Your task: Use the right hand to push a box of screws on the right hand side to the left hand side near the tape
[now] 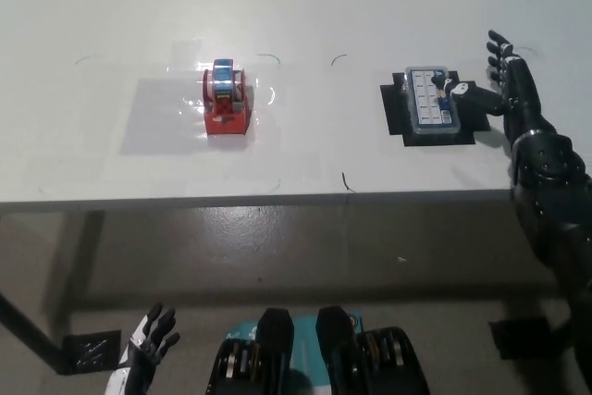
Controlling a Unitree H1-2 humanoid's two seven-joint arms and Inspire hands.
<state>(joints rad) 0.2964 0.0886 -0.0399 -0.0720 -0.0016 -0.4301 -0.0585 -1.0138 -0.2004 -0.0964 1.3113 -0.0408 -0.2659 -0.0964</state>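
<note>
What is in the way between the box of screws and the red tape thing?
Nothing visible. Only bare white table lies between the box of screws and the tape. The right hand is already at the box's right side; the left hand hangs low.

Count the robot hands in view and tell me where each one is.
2. The black right hand is at the clear plastic screw box's right edge on the white table; the white left hand hangs open at lower left.
</note>
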